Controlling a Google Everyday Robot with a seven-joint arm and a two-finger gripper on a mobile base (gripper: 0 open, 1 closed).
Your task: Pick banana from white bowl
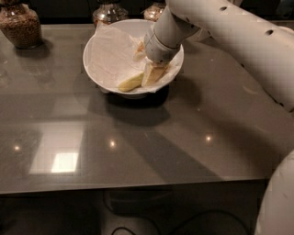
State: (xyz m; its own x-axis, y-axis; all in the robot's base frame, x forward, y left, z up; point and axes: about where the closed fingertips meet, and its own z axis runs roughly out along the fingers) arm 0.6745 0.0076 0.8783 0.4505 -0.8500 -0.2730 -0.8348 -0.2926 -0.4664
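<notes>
The white bowl [98, 69], lined with crumpled white paper, stands at the back middle of the grey table. The yellow banana [130, 83] lies along its near inner wall, and only its left end shows. My gripper [153, 76] reaches down into the bowl from the upper right. It sits right at the banana's right part and hides it. The white arm [229, 32] crosses above the bowl's right rim.
A jar of brown grains [19, 26] stands at the back left. Two glass jars [107, 12] stand just behind the bowl. The arm fills the right side of the view. The table's front edge [138, 186] runs across the bottom, with cables below it.
</notes>
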